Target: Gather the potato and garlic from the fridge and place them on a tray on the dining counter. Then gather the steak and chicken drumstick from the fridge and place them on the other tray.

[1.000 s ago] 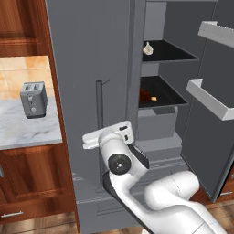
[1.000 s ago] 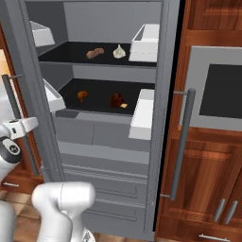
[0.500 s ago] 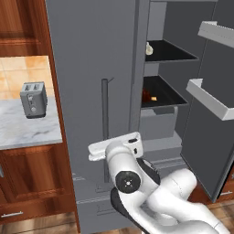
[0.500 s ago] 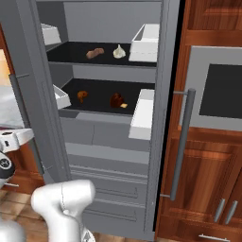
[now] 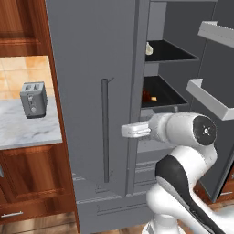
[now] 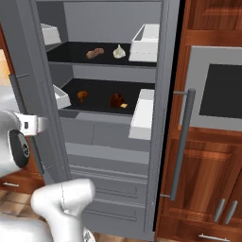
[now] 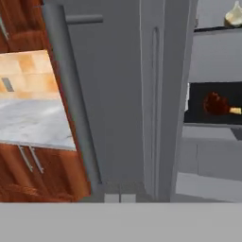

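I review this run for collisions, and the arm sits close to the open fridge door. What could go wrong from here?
1. The shut two-finger gripper hangs at the front face of the tall grey fridge's open left door, by its vertical bar handle; swinging inward could clip the door edge.
2. The small off-white garlic bulb lies near the front of the upper black shelf, a long reach past that door.

Flat, even rendered light fills the kitchen, with no visible lamp and no hard glare. The fridge [image 6: 113, 142] interior reads dim, its black shelves darkest, while the garlic [image 6: 119, 51] on the upper shelf stands out pale. The marble counter [image 5: 27, 128] left of the fridge is the brightest area. Shadows are faint and soft-edged. The hand view is coarse and blurred, its door handle [image 7: 71, 94] smeared; both base views are sharper, without edge distortion.
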